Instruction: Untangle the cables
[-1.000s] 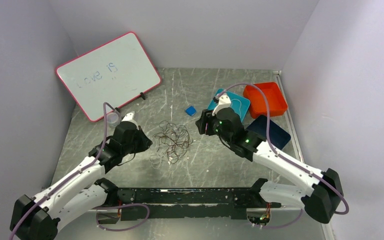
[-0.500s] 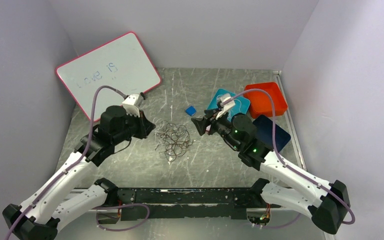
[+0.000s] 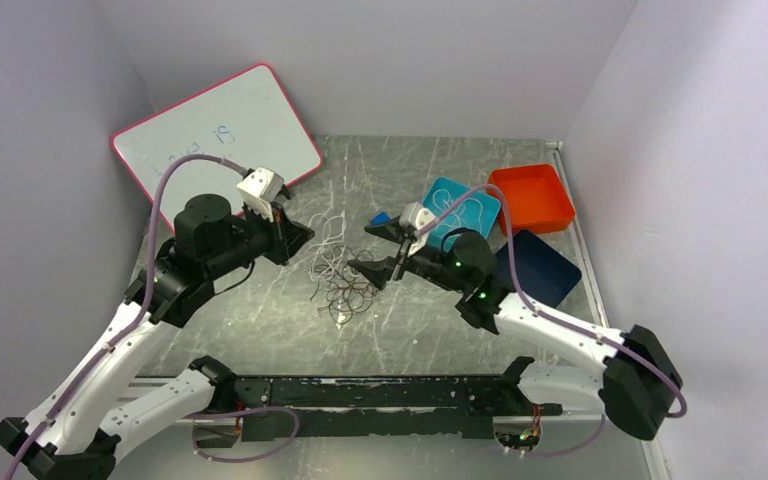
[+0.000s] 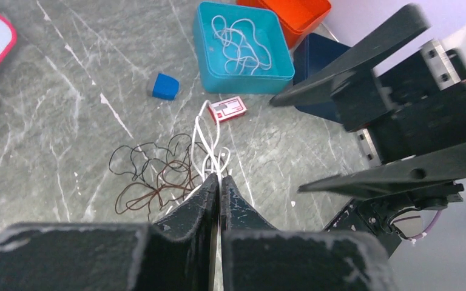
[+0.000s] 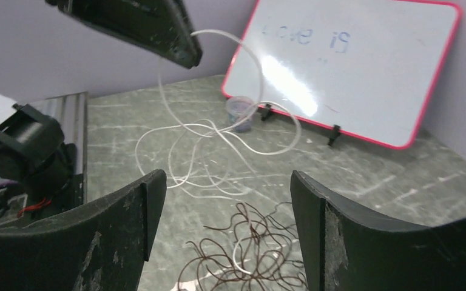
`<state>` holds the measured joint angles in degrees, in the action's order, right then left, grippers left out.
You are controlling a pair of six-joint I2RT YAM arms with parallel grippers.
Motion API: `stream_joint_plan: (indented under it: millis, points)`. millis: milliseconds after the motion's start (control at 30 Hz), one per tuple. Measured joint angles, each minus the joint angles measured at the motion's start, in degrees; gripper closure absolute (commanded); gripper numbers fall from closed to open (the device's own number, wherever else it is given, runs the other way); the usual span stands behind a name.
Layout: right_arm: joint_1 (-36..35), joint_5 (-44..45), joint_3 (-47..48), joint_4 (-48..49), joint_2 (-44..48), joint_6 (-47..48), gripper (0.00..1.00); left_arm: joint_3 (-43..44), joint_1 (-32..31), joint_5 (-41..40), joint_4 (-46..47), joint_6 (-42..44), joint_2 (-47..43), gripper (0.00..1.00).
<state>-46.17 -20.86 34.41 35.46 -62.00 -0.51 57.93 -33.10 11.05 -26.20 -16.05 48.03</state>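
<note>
**White strand lifting clear**

Our left claw (image 4: 218, 180) is pinched shut on a white cable (image 4: 201, 130), now raised off the worktop (image 4: 67, 109); the brown cables (image 4: 151, 182) lie below. Our right claw (image 3: 372, 250) has moved in, gaping, empty

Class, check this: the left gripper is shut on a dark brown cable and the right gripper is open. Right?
Not quite. The left wrist view shows the left gripper shut on a white cable, not a dark brown one. The right gripper is open, as stated.
</note>
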Motion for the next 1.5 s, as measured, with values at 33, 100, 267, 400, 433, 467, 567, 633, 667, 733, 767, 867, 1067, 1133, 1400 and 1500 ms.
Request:
stream_joint_plan:
  millis: [33,100,267,400,433,467,567,633,667,733,767,867,1067,1133,1400,1500]
  points:
    - [-0.4,-0.9,0.2,1.1,-1.5,0.1,0.21,0.5,0.0,0.3,-0.1,0.2,0.1,0.93]
    - [-1.4,-2.3,1.0,2.3,-3.8,0.8,0.21,1.2,0.0,0.8,-0.1,0.3,0.2,0.93]
    - [-4.4,-3.1,2.6,5.6,-5.7,4.5,0.21,1.5,0.0,1.3,-0.2,0.5,0.2,0.93]
    - [-6.4,-3.0,3.4,9.2,-6.7,8.5,0.21,1.5,0.0,2.7,-0.2,1.0,0.4,0.93]
    - [-6.8,-2.8,3.6,10.1,-7.1,9.4,0.2,1.5,0.0,3.1,-0.2,1.1,0.6,0.93]
    - [-7.2,-2.7,3.8,10.8,-7.6,10.1,0.15,1.5,0.0,3.5,-0.2,1.3,0.7,0.93]
    - [-8.0,-1.8,5.1,12.2,-9.9,12.2,0.06,1.5,0.0,4.7,-0.2,1.7,1.0,0.93]
    - [-8.2,-1.3,6.1,13.1,-11.4,13.2,0.04,1.5,0.0,5.3,-0.2,1.7,1.0,0.93]
    - [-8.3,-0.8,6.6,13.6,-12.3,13.6,0.01,1.5,0.0,5.6,-0.2,1.7,0.9,0.93]
    - [-8.3,0.2,7.1,14.2,-13.4,14.2,0.0,1.5,0.0,6.1,-0.2,1.7,0.8,0.93]
    - [-8.3,0.8,7.2,14.6,-13.8,14.4,0.0,1.5,0.0,6.2,-0.2,1.7,0.7,0.93]
    - [-8.3,1.4,8.0,15.1,-15.1,14.7,0.0,1.5,0.0,6.8,-0.2,1.7,0.3,0.93]
    - [-8.7,1.2,11.0,15.4,-17.7,14.7,0.01,1.5,0.0,7.3,-0.1,1.6,-0.3,0.93]
    - [-9.0,1.9,11.1,16.1,-18.8,14.5,0.03,1.5,0.0,7.6,0.1,1.4,-0.3,0.93]
    - [-9.1,6.5,11.2,18.3,-23.5,11.2,0.52,1.5,0.0,9.0,0.4,0.6,-0.3,0.93]
    - [-9.1,7.3,11.2,19.6,-25.0,9.1,0.52,1.6,0.0,9.7,0.9,-0.1,-0.3,0.93]
